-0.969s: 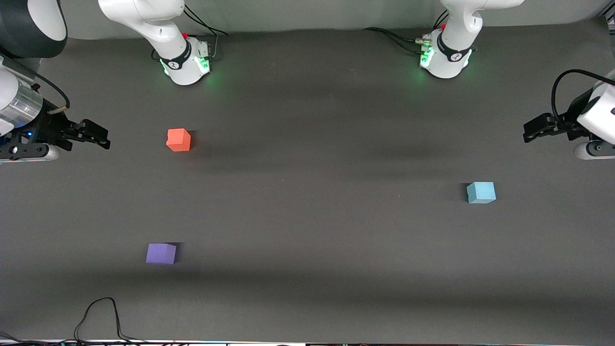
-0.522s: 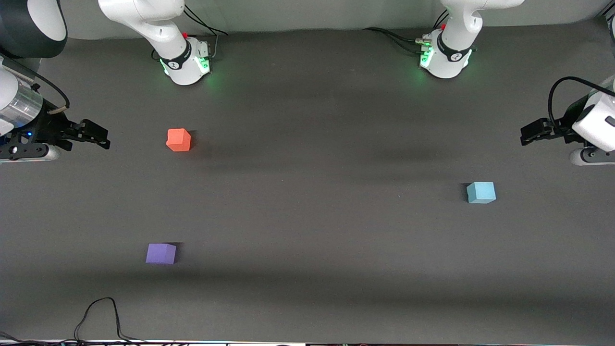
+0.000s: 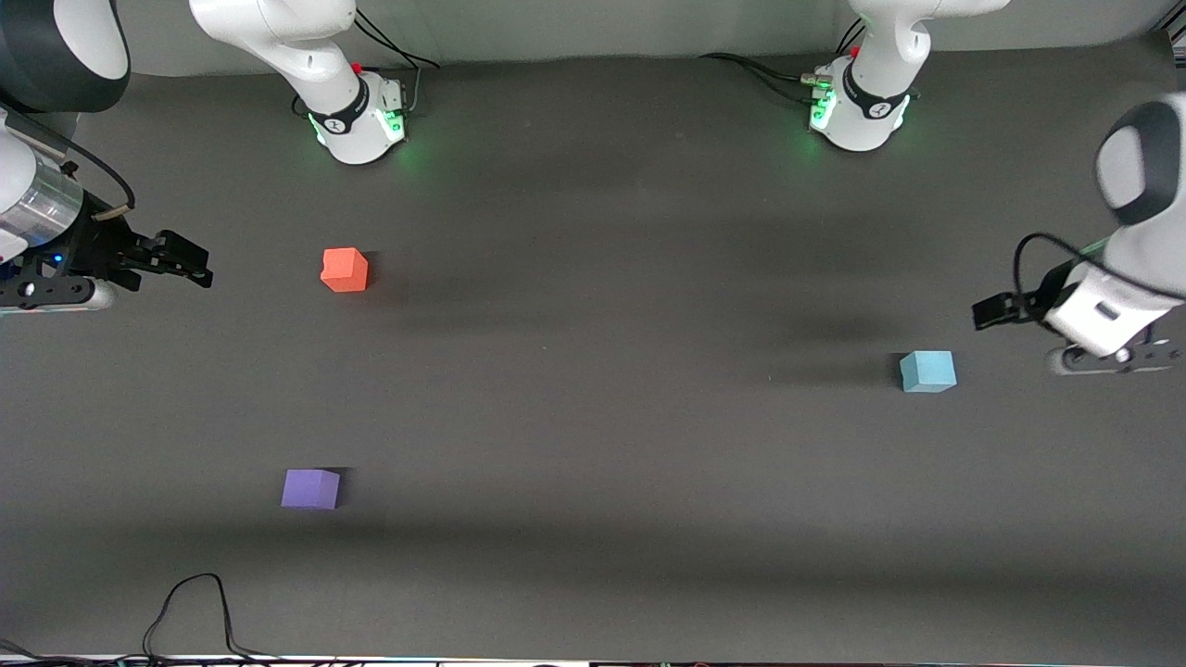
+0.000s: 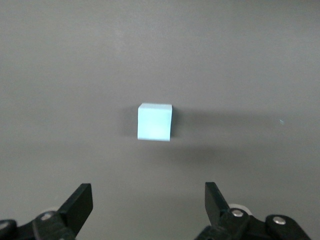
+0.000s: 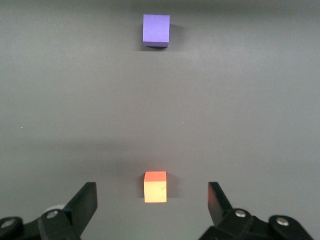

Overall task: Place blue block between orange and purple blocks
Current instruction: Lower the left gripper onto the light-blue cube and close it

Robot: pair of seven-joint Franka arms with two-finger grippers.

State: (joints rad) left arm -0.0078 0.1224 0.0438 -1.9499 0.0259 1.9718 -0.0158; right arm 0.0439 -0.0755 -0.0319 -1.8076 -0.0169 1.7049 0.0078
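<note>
Nearest the front camera we see the purple block (image 3: 310, 488) on the tabletop (image 3: 593, 445) at the right arm's end. Farther off, at the left arm's end, sits the blue block (image 3: 927, 371), with the left tool (image 3: 990, 313) over the tabletop beside it, fingers spread, holding nothing. Farthest lies the orange block (image 3: 345, 270); our right tool (image 3: 190, 262) waits near it, also spread and empty.

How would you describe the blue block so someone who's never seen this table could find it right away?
Start at the left arm's end of the dark table, where the left end effector hangs open. The blue block sits alone on the table just beside it. It is a light sky-blue cube, while the orange block and purple block lie toward the right arm's end.
</note>
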